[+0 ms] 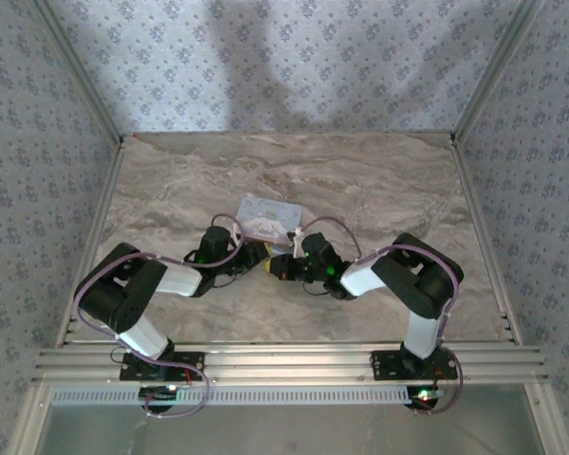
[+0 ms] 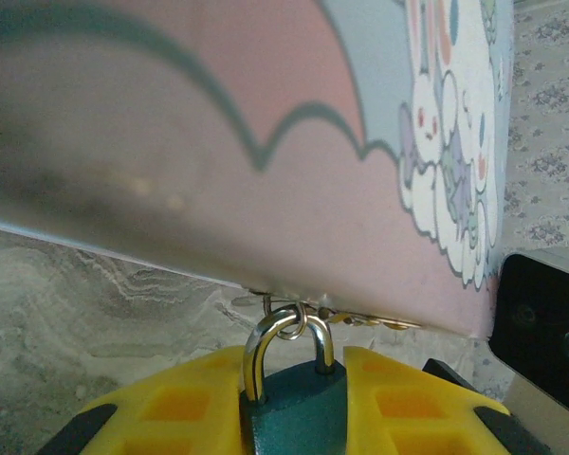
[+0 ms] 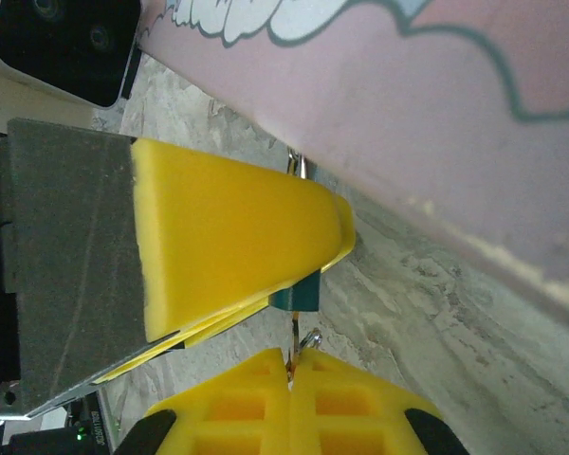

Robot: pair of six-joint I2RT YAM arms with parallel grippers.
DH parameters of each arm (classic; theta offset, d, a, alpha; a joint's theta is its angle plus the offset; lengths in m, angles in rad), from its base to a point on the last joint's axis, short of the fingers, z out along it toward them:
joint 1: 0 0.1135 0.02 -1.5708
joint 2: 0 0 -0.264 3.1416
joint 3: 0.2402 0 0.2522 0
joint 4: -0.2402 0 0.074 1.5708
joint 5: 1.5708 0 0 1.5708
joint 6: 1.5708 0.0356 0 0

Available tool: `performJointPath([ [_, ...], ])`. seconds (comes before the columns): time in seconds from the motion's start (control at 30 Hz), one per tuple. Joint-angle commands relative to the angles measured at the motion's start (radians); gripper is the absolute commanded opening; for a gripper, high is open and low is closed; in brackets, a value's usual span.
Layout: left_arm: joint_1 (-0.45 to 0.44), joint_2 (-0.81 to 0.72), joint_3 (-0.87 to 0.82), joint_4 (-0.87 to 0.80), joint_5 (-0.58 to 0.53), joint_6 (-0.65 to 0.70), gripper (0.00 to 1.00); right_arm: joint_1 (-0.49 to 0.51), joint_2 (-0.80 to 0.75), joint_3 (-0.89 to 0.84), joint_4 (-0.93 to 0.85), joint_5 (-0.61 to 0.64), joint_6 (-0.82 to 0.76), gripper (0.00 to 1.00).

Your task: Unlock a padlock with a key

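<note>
The teal padlock [image 2: 294,409] stands upright between my left gripper's yellow fingers [image 2: 180,408], which are shut on its body. Its silver shackle [image 2: 256,355] is closed and passes through a small ring at the tin's edge. In the right wrist view, the padlock's lower end [image 3: 298,296] sticks out from under the left finger [image 3: 237,227]. A thin key [image 3: 291,332] runs from that end down into my right gripper [image 3: 291,365], which is shut on it. In the top view, the left gripper [image 1: 249,256] and the right gripper [image 1: 284,267] meet tip to tip in front of the tin.
The pale blue and pink cartoon-printed tin [image 1: 268,220] lies right behind both grippers, close over them in the wrist views as the tin [image 2: 218,142] and the tin [image 3: 436,114]. Marble tabletop [image 1: 379,190] surrounds it. Patterned walls enclose three sides.
</note>
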Motion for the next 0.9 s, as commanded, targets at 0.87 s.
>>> performJointPath([
  [0.87, -0.02, 0.027, 0.035, -0.019, 0.014, -0.032, 0.09, -0.029, -0.022, -0.026, 0.003, 0.0, 0.02, 0.09],
])
